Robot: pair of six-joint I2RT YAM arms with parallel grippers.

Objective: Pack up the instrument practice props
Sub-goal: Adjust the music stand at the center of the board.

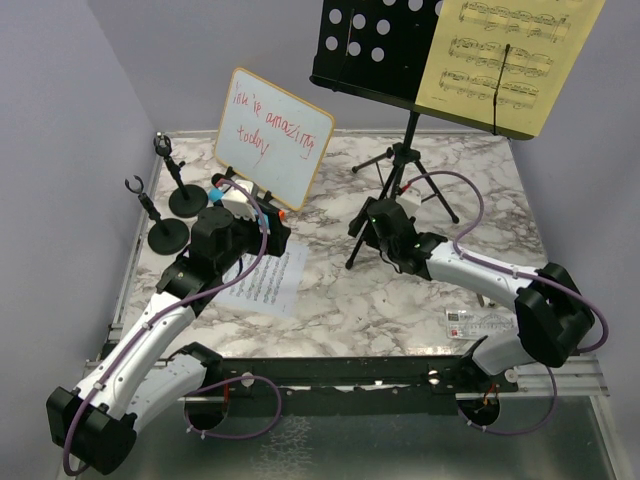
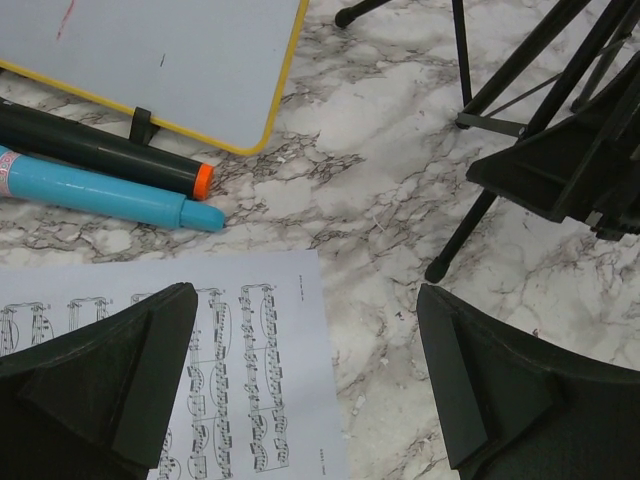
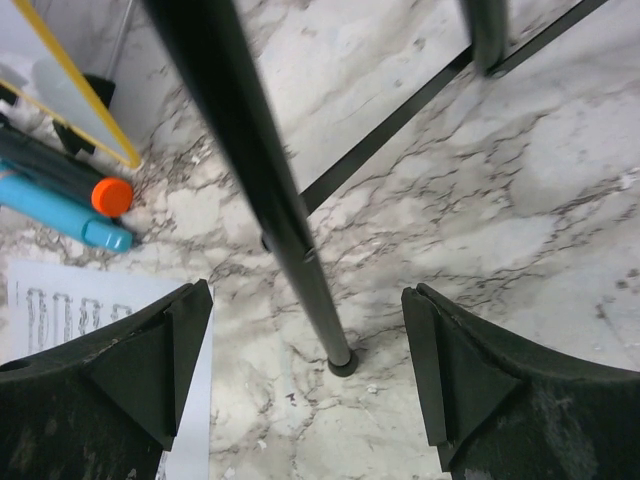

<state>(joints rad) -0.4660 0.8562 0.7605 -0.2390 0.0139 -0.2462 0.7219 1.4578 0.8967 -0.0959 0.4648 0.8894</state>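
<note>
Your right fingers (image 3: 190, 330) are spread wide on either side of one leg of the music stand (image 1: 405, 185), touching nothing and holding nothing. That leg ends on the counter (image 1: 400, 300) around the middle. The stand's tripod spreads from there toward the far right corner, and its perforated desk, carrying the yellow sheet music (image 1: 510, 60), overhangs the far edge.

Your left fingers (image 2: 175, 330) are just as open and empty, hovering above the right edge of the white sheet music (image 1: 265, 285), which lies flat left of centre. Just beyond it, the black microphone (image 2: 90, 155) and blue microphone (image 2: 100, 192) lie side by side, touching, at the foot of the whiteboard (image 1: 272, 135). The whiteboard leans toward the far left corner and blocks any reach from behind. The two mic holders (image 1: 165, 232) stand near the left edge, close to the wall.

You have bare marble between the white sheet and the near right corner, where a small white card lies just short of the near edge. Another stand leg crosses close to your left arm's right side.
</note>
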